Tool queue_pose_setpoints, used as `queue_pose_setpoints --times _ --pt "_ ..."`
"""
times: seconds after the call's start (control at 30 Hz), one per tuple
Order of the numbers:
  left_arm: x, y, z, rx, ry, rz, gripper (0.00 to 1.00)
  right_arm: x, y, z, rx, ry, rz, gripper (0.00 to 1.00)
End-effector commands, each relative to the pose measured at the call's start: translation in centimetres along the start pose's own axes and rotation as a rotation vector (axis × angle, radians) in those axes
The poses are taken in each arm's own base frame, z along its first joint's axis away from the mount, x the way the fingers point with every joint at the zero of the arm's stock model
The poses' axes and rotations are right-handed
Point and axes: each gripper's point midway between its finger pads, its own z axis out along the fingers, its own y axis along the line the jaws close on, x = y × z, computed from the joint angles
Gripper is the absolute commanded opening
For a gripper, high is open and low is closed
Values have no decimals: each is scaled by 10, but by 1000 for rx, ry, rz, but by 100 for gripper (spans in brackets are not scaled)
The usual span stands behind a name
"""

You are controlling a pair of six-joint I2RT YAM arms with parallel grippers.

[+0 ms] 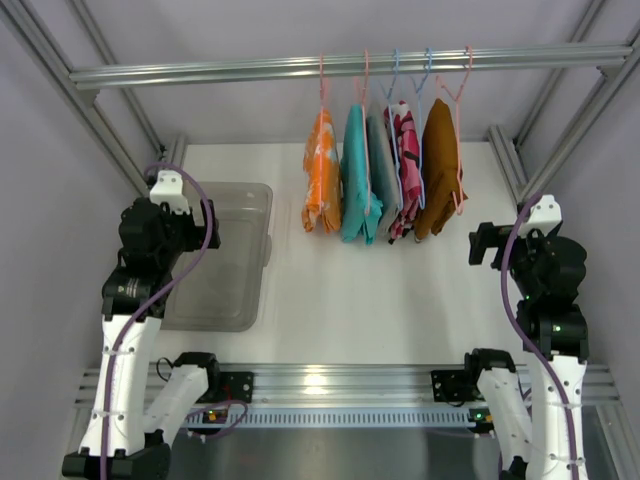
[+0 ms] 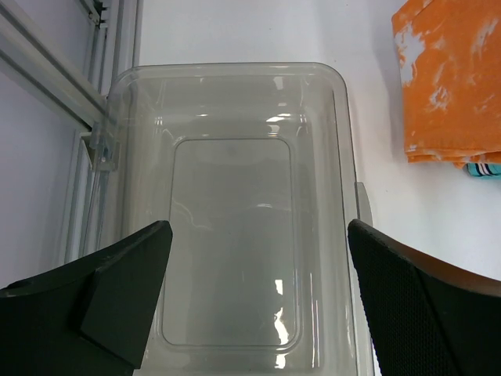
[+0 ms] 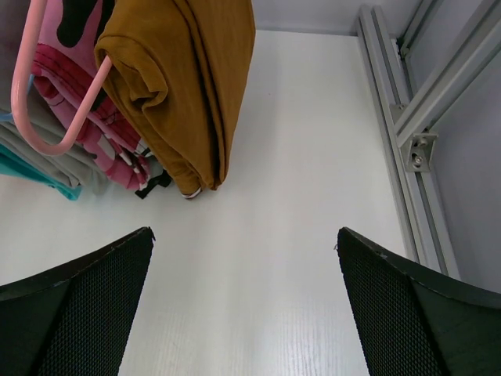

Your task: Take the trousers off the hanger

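Observation:
The orange trousers (image 1: 322,175) with white tie-dye blotches hang folded over a thin salmon-pink hanger (image 1: 323,84), leftmost on the rail. Their lower part also shows in the left wrist view (image 2: 450,78) at the top right. My left gripper (image 1: 203,228) is open and empty above a clear bin, well left of the trousers; in its own view (image 2: 257,235) the jaws stand wide apart. My right gripper (image 1: 481,245) is open and empty at the right, below the brown garment; in its own view (image 3: 244,235) only bare table lies between the jaws.
A clear plastic bin (image 1: 225,260) lies at the left (image 2: 235,69). Right of the trousers on the metal rail (image 1: 250,70) hang a teal garment (image 1: 355,175), a grey one, a pink patterned one (image 3: 78,86) and a brown one (image 1: 438,170) (image 3: 196,70). Frame posts (image 3: 407,125) flank the table.

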Motion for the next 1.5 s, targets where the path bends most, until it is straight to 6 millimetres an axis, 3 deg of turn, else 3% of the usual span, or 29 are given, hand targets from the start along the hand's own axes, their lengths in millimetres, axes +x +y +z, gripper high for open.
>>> queue_pose_setpoints --times 0.0,0.17,0.3,0.37,0.43,0.47,0.5,0.53,0.57,0.63,0.67,0.73,0.97,1.2,1.47 --pt "-9 3 1 -15 -39 0 99 -10 -4 -1 16 -36 7 100" --pt "-2 0 5 0 10 -10 99 -7 -3 -1 14 -30 13 100" --pt "-10 -41 0 224 8 -70 99 -5 -3 0 14 -22 10 100" --pt "-23 -75 -9 414 -22 -132 99 -4 -3 0 13 -13 11 99" --pt "-44 -110 -21 638 -94 -167 99 -5 -2 0 7 -10 12 100" --pt "-51 -123 -24 716 -83 -267 99 -4 -2 1 5 -3 13 99" --pt "-77 -132 -27 799 -182 -270 99 -5 -2 1 5 -2 13 99" --pt "-77 -145 -33 913 -167 -302 99 -7 -1 1 -1 1 14 100" --pt "-83 -153 -26 969 -123 -415 99 -8 -1 2 -4 2 16 100" --pt "-106 -166 -24 1050 -144 -441 98 -11 0 3 -11 4 16 99" --pt "-102 -173 -5 1067 -94 -460 97 -13 0 3 -14 2 18 99" --pt "-119 -185 -7 1141 -142 -447 95 -14 0 6 -19 9 20 99" --pt "-125 -225 36 1278 -129 -494 87 -22 -2 13 -24 20 11 100" --pt "-140 -246 41 1392 -152 -518 78 -22 -4 17 -23 35 3 99" --pt "-146 -267 68 1350 -159 -527 71 -24 -4 19 -26 32 6 99"
